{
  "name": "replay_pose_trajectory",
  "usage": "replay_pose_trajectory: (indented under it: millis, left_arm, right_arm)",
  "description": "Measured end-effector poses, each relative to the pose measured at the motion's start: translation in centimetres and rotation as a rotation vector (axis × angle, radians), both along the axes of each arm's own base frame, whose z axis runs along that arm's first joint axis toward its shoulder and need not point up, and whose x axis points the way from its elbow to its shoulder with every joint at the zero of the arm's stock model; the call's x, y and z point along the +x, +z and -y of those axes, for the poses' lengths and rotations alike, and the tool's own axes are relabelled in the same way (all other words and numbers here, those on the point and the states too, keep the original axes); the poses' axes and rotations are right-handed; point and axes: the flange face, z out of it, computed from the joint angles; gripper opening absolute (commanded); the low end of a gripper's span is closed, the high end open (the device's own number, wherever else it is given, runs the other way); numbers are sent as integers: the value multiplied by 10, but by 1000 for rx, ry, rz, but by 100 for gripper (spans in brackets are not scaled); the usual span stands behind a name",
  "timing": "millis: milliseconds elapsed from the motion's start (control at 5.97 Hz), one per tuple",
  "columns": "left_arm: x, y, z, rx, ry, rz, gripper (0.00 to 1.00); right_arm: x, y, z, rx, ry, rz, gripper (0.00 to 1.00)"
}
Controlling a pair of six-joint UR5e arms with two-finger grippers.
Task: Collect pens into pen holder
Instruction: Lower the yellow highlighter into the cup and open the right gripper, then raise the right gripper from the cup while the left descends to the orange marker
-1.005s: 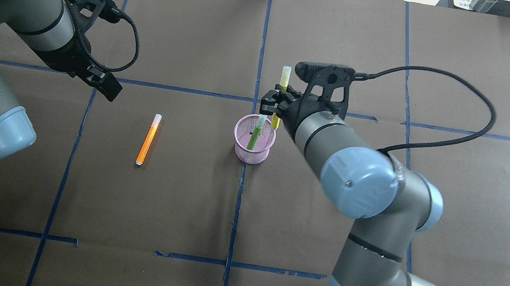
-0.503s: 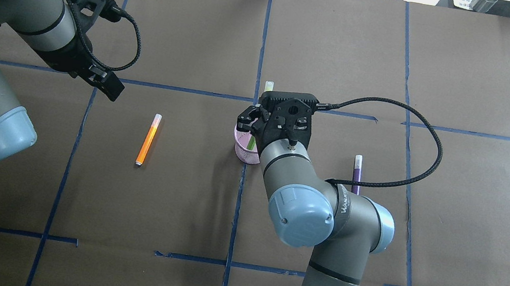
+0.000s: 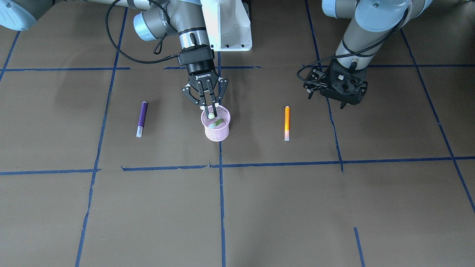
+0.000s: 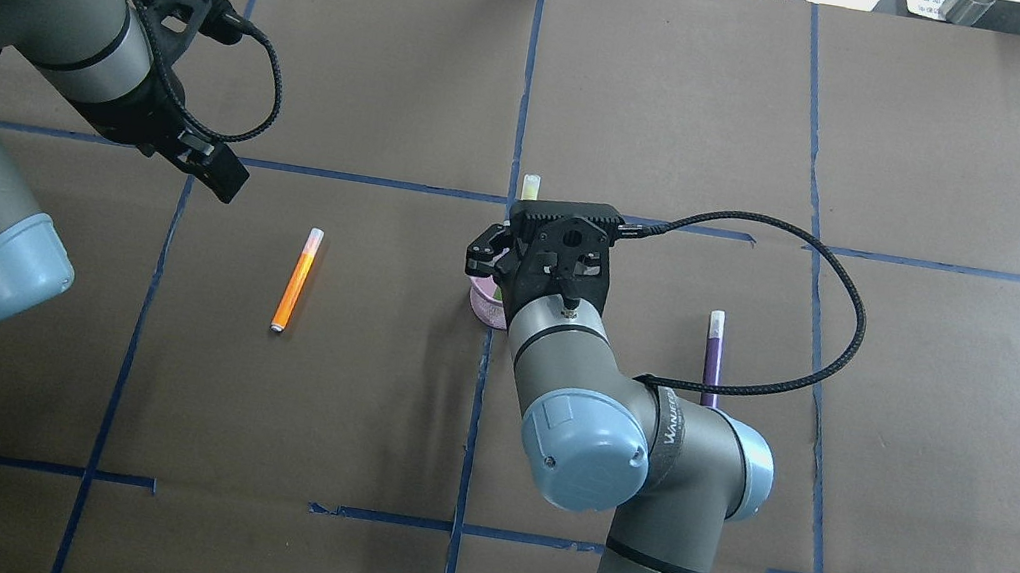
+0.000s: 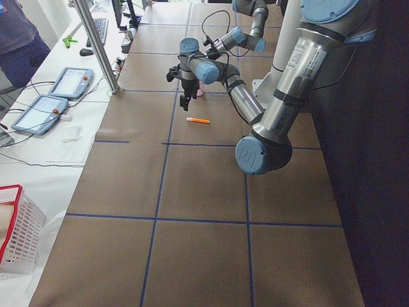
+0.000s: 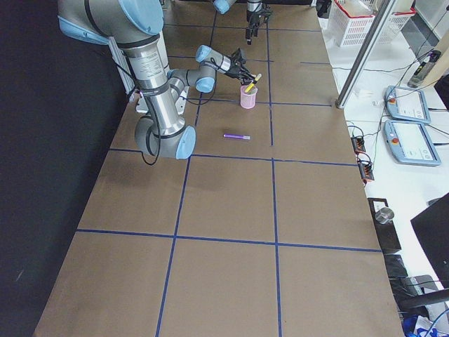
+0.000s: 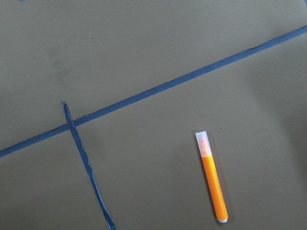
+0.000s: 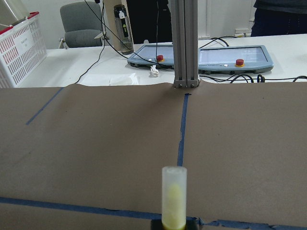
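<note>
Your right arm reaches out over the middle of the table (image 3: 259, 207) and bends at the wrist. The right gripper (image 3: 209, 108) points down at the pink cup (image 3: 217, 136) and sits just over its rim. The fingers are pinched tight on a yellow pen (image 8: 173, 197). The pen leans a little, with its pale cap up and tipped away from the robot. Its low end points down into the cup. You cannot see how deep it goes.

A green pen (image 3: 218, 122) is already in the cup. It leans on the rim, and its pale cap sticks out over the top.

Your left arm comes in from the robot's left side and hangs in the air. The left gripper (image 4: 221, 178) points down near a spot where two blue tape lines (image 7: 144, 96) cross. It holds nothing. Its fingers are wide open.

The orange pen (image 4: 296, 280) lies flat on the table between the left gripper and the cup, well apart from both. Its pale cap points away from the robot.

The purple pen (image 3: 141, 118) lies flat on the other side of the cup, on the robot's right. Its cap points away from the robot too.
</note>
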Motion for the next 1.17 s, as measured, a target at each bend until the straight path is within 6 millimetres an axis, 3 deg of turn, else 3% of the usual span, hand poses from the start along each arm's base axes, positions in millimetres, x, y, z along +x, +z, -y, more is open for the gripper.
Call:
replay_pose_trajectory:
  millis: [503,670,838,1173]
  left_arm:
    - [4,1,0,-4,-2,3,100]
    - [14,2,-5,-12,6,6,100]
    - [33,3,-14,10,14,12,100]
    - [91,12,-16,64,-23,16,97]
  right_arm:
    - [6,-8,4,-46,-60,56,98]
    - [17,-5,23,-110,-133,49,98]
    - [42,0,56,-239,-232,-4,99]
    - [116,4,117,-457,-385,-64,99]
